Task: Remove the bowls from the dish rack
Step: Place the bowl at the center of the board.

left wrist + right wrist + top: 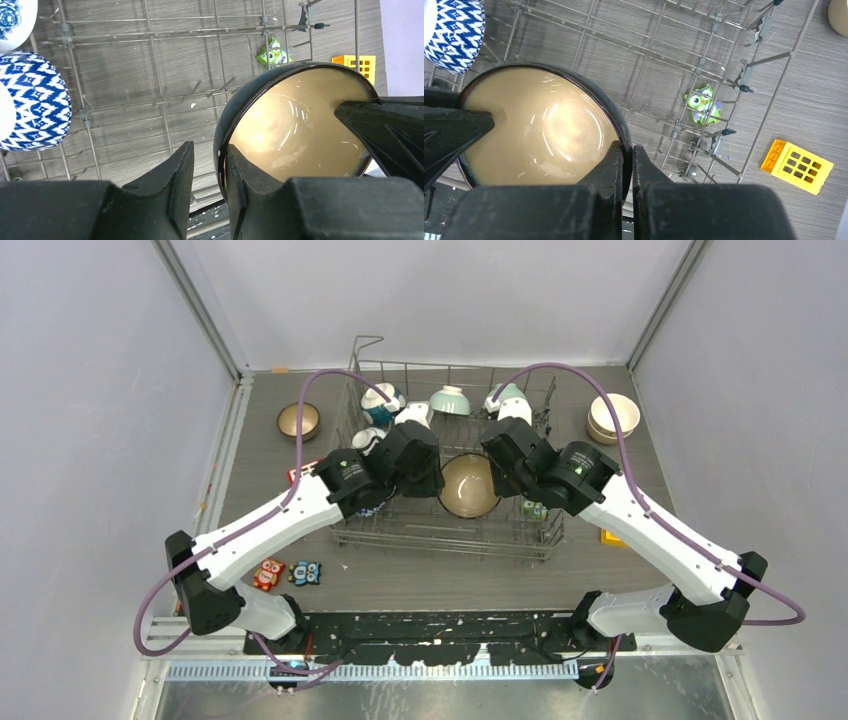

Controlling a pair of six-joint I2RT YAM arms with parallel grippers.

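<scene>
Over the dish rack | your right gripper pinches the dark cream-lined bowl by its rim | your left gripper straddles that rim, part-open.

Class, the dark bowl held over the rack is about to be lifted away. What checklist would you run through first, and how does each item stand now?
1. The right gripper pinches the bowl by its rim: ok.
2. The left gripper pinches the opposite rim: not ok. It straddles the rim, and a gap shows on the outside.
3. The bowl is free of the rack tines: cannot tell, because its underside is hidden.
4. The blue-and-white bowl stands apart from it: ok.
5. The bowl holds nothing: ok.
</scene>
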